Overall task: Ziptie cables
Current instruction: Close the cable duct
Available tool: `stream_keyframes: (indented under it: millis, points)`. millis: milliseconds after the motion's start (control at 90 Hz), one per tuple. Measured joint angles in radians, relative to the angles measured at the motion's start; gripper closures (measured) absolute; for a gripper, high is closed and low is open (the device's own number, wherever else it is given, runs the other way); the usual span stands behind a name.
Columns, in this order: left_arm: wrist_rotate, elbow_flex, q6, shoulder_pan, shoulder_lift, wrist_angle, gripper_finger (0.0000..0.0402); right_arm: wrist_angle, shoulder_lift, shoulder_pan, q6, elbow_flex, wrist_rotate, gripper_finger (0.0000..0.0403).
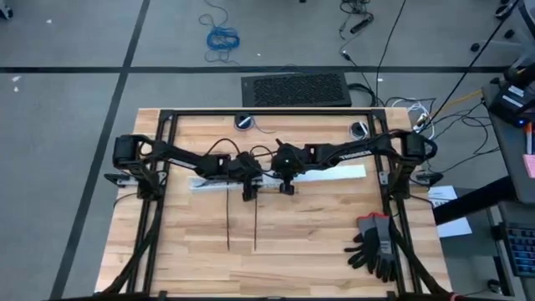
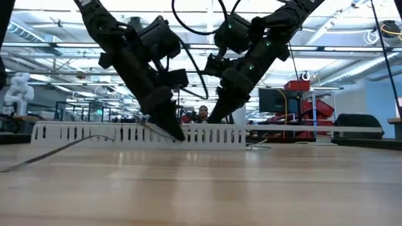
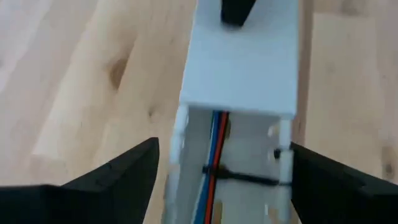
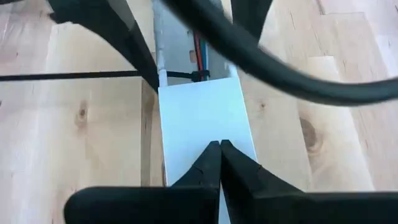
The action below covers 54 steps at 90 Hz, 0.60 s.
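Two zipties (image 1: 242, 221), one white slotted duct (image 1: 334, 173), two arms, one pair gloves (image 1: 376, 247).

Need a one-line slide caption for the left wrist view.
Open left gripper straddles the white slotted channel, where coloured wires lie under a dark ziptie.

Even, bright overhead light; ceiling strip lights (image 2: 56, 44) glare in the low view; both wrist views soft, their near fingers blurred.

No lettering, label, brand, number or sign can be read on anything in any of the four views.
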Motion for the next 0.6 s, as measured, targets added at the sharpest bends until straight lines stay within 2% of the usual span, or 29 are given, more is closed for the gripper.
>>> stream_keyframes:
  millis: [167, 367, 600]
  points:
    - [-0.018, -0.038, 0.01, -0.003, -0.001, 0.048, 0.0093, 0.0, 0.0, 0.0, -0.001, 0.0, -0.001, 0.0403]
    - [-0.02, -0.098, 0.028, -0.009, 0.015, 0.23, 0.0108, -0.001, 0.0, 0.0, -0.002, -0.001, -0.002, 0.0403]
    - [-0.02, -0.1, 0.027, -0.012, 0.016, 0.267, 0.011, -0.003, 0.0, 0.0, 0.003, -0.001, -0.002, 0.0403]
